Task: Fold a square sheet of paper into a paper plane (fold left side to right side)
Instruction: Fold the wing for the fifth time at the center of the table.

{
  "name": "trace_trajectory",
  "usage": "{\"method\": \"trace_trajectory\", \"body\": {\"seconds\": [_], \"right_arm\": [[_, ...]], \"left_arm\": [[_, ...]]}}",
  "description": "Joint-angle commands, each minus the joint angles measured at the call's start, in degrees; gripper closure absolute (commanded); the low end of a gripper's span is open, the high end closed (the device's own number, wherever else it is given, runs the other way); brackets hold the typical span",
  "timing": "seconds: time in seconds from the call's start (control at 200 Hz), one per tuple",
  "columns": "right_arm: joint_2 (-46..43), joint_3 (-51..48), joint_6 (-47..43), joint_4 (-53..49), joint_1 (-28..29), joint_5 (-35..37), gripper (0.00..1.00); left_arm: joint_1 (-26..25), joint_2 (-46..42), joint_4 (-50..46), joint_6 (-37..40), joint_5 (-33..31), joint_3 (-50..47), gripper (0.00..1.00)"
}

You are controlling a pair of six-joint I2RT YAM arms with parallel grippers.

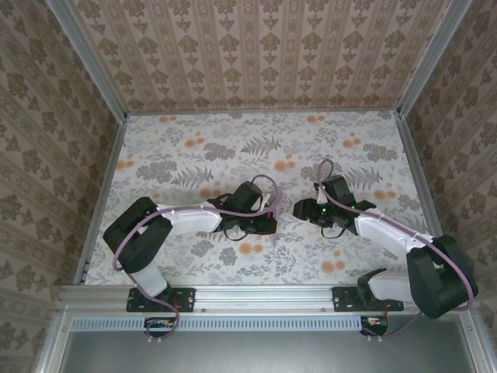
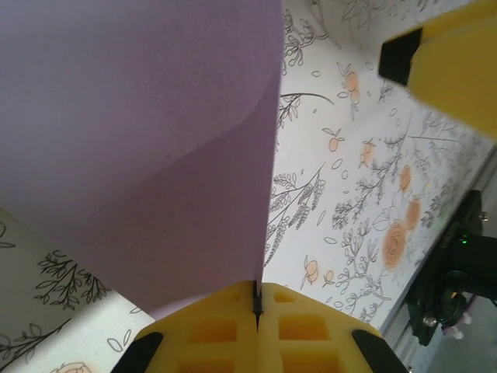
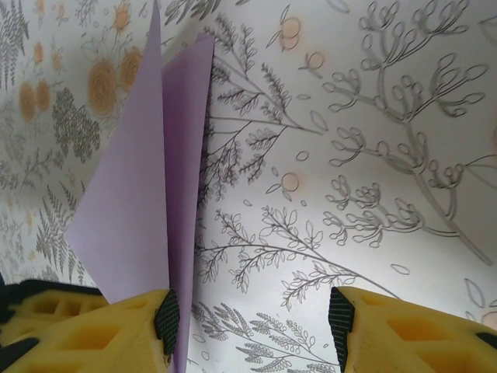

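Note:
The paper plane (image 2: 140, 140) is a pale lilac folded sheet standing on edge above the flowered table. My left gripper (image 2: 256, 301) is shut on its lower edge, the yellow fingers pressed together around the paper. In the right wrist view the paper plane (image 3: 144, 202) rises as two lilac layers beside my right gripper's left pad. My right gripper (image 3: 254, 322) is open, with only table showing between the pads. From above, the left gripper (image 1: 266, 221) and right gripper (image 1: 300, 209) face each other mid-table, with the paper plane (image 1: 276, 230) seen edge-on as a thin strip between them.
The floral tablecloth (image 1: 233, 148) covers the table, with patterned walls on three sides and a metal rail (image 1: 264, 295) along the near edge. A yellow finger of the right gripper (image 2: 458, 62) shows at the upper right of the left wrist view.

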Motion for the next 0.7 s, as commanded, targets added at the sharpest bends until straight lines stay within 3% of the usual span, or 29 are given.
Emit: {"method": "trace_trajectory", "body": {"seconds": [0.0,0.695], "right_arm": [[-1.21,-2.00,1.33,5.59,1.16,-0.89,0.44],[4.67,-2.86,3.37,13.46,7.69,1.94,0.44]], "left_arm": [[1.60,1.11,8.26,-4.07,4.91,-2.41,1.00],[6.72,5.93,25.12,-8.30,13.19,-9.85,1.00]]}}
